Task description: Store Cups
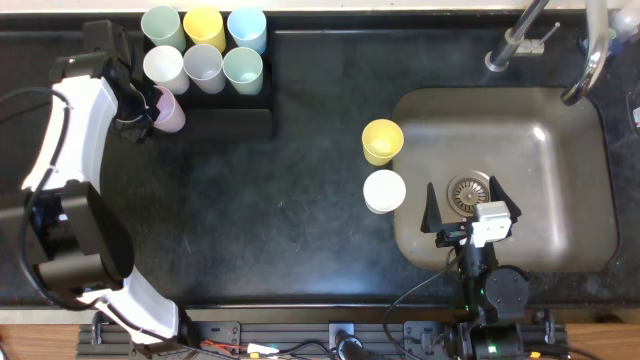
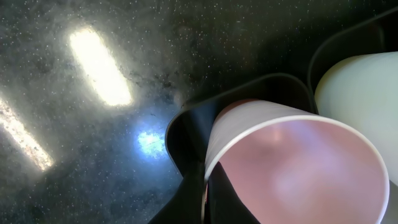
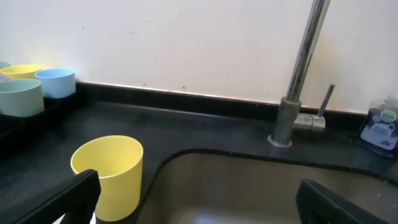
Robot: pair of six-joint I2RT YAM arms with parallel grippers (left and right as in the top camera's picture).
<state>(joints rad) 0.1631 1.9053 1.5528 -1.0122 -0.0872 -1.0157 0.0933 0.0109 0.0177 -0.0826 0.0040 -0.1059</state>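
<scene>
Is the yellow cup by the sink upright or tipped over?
Upright: the yellow cup stands on its base, open rim up.

The pink cup (image 2: 292,165) is cut off by the left wrist view's edge, the tap (image 3: 301,62) by the right's

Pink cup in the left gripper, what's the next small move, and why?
Probably let go of the pink cup in its slot of the black rack. The left gripper is shut on the cup's rim. The cup's base appears to be already down in that slot, beside a pale cup.
</scene>
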